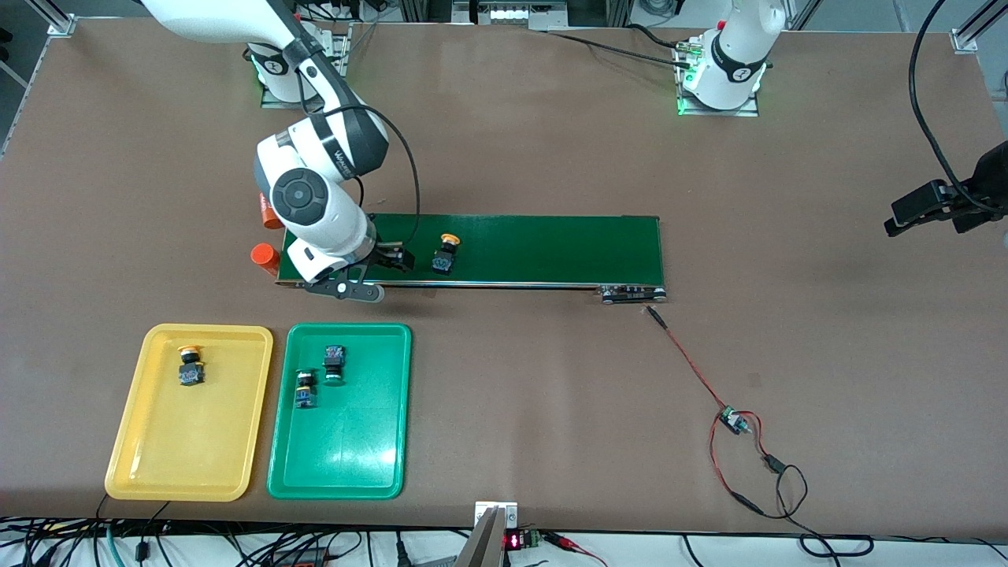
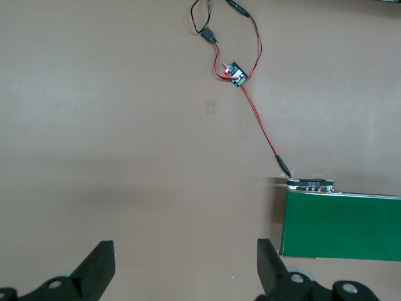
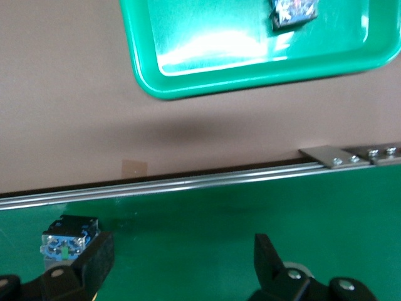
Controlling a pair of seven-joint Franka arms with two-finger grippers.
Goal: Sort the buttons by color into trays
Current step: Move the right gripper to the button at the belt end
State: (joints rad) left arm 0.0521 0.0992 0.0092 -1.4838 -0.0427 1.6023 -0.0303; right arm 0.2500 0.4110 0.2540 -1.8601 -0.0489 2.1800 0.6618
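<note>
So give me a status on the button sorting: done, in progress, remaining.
Done: one yellow button lies in the yellow tray, and two green buttons lie in the green tray.
In hand: the right claw, open and empty, sits over the conveyor belt beside the last yellow button.
Left: grab that button and put it in the yellow tray. The left claw waits open over bare table.

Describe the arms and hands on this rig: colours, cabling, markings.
Both arms are white with dark grey joint bands. The right arm has a round grey cap on its wrist joint, lettering on the grey band and a black cable looping alongside. Its right hand and the left hand both carry black, blocky fingers. The arm bases glow green.
</note>
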